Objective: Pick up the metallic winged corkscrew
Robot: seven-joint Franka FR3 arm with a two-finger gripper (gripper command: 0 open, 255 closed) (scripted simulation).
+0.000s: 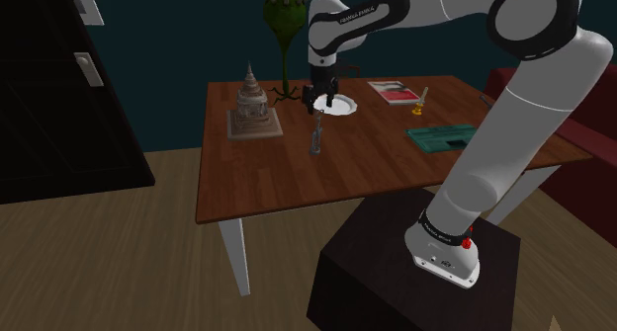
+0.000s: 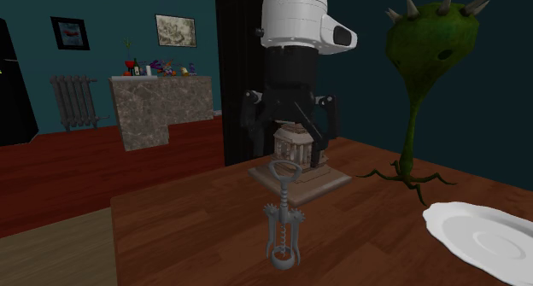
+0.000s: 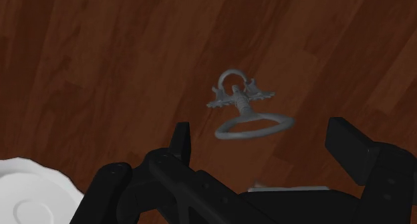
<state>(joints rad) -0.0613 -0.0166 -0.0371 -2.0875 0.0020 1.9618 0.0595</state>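
Note:
A grey metal winged corkscrew (image 1: 316, 139) stands upright on the brown wooden table (image 1: 267, 176), its ring handle on top. In the second exterior view the corkscrew (image 2: 283, 222) is in front, with my gripper (image 2: 289, 137) hanging above and behind it. My black gripper (image 1: 317, 106) hovers over the table just beyond the corkscrew, between it and a white plate (image 1: 339, 106). Seen from the wrist, the corkscrew (image 3: 244, 110) lies below the open gripper (image 3: 264, 144), closer to one finger (image 3: 179, 140). The fingers stand wide apart and touch nothing.
A small temple model (image 1: 253, 108) on a slab stands to the shoulder view's left of the gripper. A spiky green plant (image 1: 282, 23) rises at the table's back. A red book (image 1: 393, 92), a small yellow item (image 1: 419, 104) and a green tray (image 1: 445, 137) lie to the right.

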